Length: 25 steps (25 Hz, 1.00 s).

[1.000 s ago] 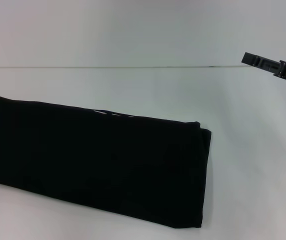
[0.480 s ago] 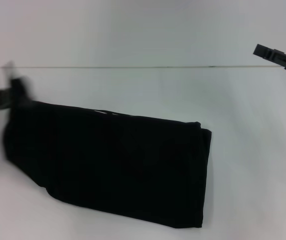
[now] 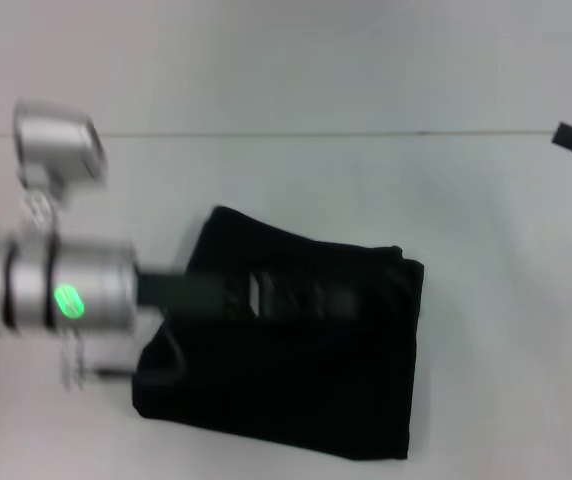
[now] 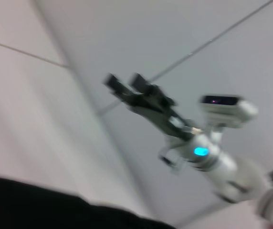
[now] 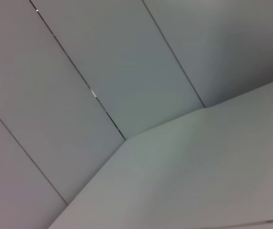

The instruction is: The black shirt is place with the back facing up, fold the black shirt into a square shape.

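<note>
My left jaws [image 3: 311, 298] reach across the black shirt [image 3: 296, 385], well above its folded top layer; blur hides whether they grip cloth, so I cannot tell their state. My right jaws [image 4: 123, 85] hang high off to the right, well apart from the shirt, their two fingers parted with nothing between them. The shirt lies as a compact dark block on the pale counter [image 3: 506, 330]. Behind runs a plain grey panelled wall [image 5: 127, 62]. My silver left wrist [image 3: 61, 295], green light showing, covers the shirt's left edge.
</note>
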Available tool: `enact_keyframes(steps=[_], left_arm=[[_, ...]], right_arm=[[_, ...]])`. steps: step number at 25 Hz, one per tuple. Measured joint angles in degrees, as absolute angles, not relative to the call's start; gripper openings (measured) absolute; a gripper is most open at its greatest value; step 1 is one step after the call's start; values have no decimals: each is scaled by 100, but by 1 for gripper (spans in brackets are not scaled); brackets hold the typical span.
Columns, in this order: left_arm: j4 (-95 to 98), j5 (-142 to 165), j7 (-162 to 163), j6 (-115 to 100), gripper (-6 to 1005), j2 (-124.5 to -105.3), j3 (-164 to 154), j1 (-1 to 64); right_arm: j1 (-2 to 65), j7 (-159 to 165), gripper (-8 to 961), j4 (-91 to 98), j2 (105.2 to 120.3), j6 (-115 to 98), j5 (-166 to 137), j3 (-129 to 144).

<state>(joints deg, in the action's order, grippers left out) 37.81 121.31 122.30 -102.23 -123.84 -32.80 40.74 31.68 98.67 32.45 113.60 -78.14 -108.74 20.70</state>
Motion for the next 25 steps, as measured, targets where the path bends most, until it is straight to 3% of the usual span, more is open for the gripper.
enact_keyframes(steps=[4, 12, 15, 25], left_arm=[[1972, 11921, 11072, -9714, 48, -12354, -3265, 3972], [1142, 11833, 10276, -9254, 56, -12434, -3281, 3810], [1058, 11834, 10274, -9327, 251, -12435, -3303, 3896], [2093, 11830, 10258, -9560, 462, -12353, -3357, 3888]], right_arm=[[3060, 9862, 909, 3224, 11296, -7877, -10869, 2075], [3052, 9837, 909, 3199, 11277, -7861, -10917, 2308], [3089, 9974, 908, 3199, 11271, -7837, -11040, 2442], [3412, 11519, 909, 3151, 11097, -8118, -12327, 2804]])
